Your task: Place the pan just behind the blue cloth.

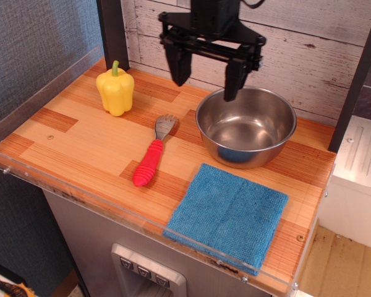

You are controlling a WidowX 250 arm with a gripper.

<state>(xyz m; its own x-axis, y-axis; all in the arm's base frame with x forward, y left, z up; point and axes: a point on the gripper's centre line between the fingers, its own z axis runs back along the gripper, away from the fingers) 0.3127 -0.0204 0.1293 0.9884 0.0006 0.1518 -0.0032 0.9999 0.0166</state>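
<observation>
pan sitting behind the cloth, jaws hanging spread above it

a striped wooden tabletop (80,145) is filling the view, with a clear plastic lip running along its front and left edges, a whitewashed plank wall (315,55) standing behind and a grey textured wall lying to the left. the pan (246,125) is resting upright on the wood, just behind the blue cloth (227,215); whether rim and fabric are touching is hard to judge from this angle. the gripper (206,77) is hanging above the pan's back-left rim, its jaws spread wide and holding nothing, one finger dipping in front of the rim. a red-handled fork (153,153) is lying just left of the pan, and a yellow pepper (115,88) is standing well apart near the back-left corner. bare wood is lying open across the front left.
</observation>
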